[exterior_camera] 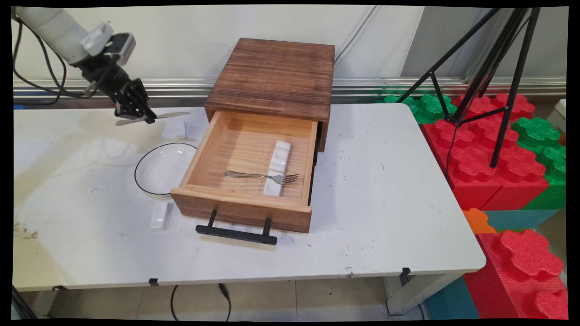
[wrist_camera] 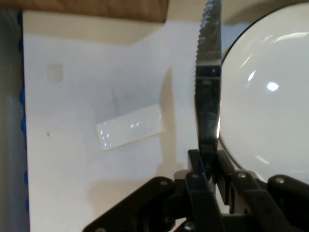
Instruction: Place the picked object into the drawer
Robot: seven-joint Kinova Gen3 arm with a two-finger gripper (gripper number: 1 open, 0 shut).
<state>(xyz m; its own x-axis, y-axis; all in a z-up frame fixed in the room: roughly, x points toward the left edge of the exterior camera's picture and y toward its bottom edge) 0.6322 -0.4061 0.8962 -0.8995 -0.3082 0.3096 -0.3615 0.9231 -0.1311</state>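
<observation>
Between claw [exterior_camera: 144,118] fingers, knife [exterior_camera: 174,115], handle visible.

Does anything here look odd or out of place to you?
Mostly tidy. The fork in the open drawer lies crosswise over a white rest instead of along it. The gripper holds a serrated knife in the air, above the table beyond the plate.

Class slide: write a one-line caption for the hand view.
Gripper clamps a serrated knife above the white table, between a white rest and a black-rimmed plate.
</observation>
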